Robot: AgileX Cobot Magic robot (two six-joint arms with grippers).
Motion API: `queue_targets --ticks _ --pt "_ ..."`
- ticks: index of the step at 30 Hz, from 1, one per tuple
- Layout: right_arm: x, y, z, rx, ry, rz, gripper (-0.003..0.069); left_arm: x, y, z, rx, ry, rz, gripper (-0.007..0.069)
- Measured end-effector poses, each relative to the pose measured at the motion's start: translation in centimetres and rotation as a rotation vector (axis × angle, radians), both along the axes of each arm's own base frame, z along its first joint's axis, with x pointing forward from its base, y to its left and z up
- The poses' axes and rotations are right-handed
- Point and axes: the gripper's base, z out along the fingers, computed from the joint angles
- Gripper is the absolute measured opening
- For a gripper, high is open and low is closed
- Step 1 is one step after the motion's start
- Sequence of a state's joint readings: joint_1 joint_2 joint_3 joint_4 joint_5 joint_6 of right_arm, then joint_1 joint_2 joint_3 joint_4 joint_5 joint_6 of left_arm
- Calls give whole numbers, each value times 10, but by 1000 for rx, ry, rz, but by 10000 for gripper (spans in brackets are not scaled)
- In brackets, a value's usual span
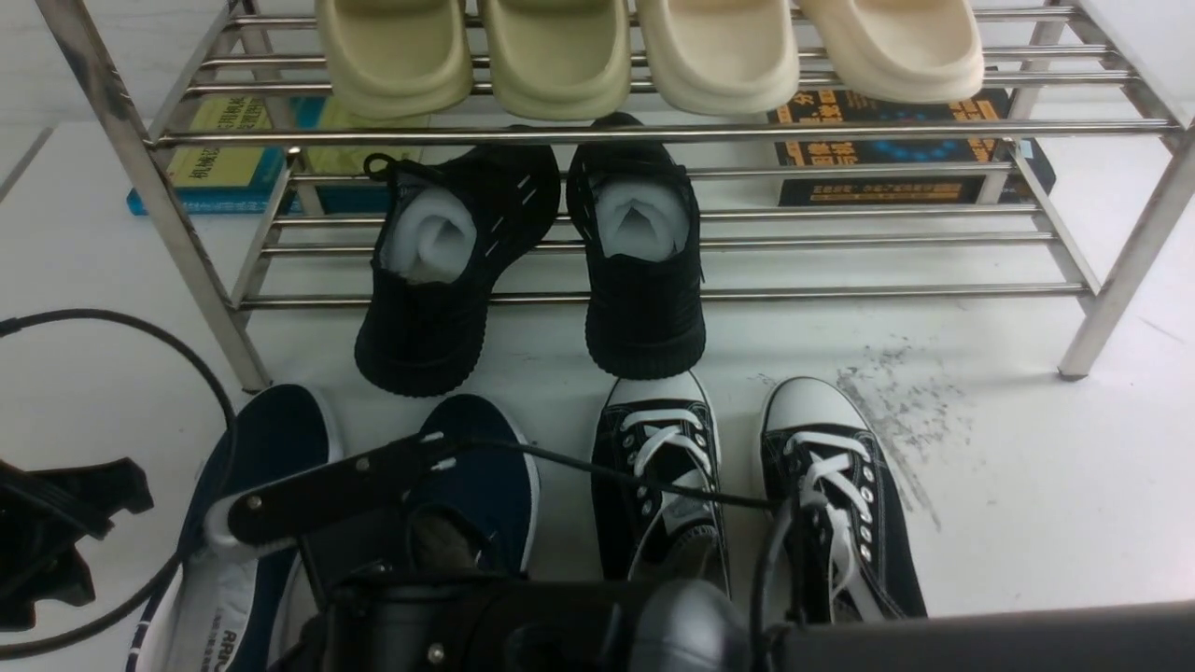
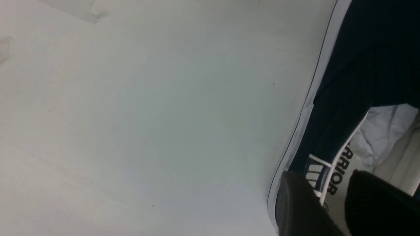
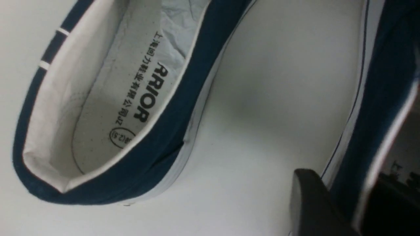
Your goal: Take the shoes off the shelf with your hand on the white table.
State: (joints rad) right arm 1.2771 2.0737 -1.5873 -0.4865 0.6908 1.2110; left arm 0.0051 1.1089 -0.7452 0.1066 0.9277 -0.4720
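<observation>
Bright white table (image 1: pixel 1027 485); wrist views seem blurred.

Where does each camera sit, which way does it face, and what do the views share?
Front: between the arms, facing forward over the white table to the shelf; black arm parts along its lower edge.
Left wrist: on the left arm, looking down at the left navy shoe; left hand hovers clear of it.
Right wrist: on the right arm, looking down at both shoes; right hand at the right navy shoe.
Shared: both wrist views show the left shoe's insole.
</observation>
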Motion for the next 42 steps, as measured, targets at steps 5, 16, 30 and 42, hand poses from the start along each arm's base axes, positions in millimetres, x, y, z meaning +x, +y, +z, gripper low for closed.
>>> queue_targets --ticks 5,16,30,42 --pt "-4 -8 28 19 -5 25 470 -1 -1 0 -11 12 5 245" --pt "-33 -129 194 -121 -194 219 381 0 -1 0 -15 4 5 245" --pt "-97 -351 266 137 -434 246 -14 0 -2 0 -22 2 8 245" --pt "-132 -429 110 625 -719 325 -13 0 0 0 -2 4 2 245"
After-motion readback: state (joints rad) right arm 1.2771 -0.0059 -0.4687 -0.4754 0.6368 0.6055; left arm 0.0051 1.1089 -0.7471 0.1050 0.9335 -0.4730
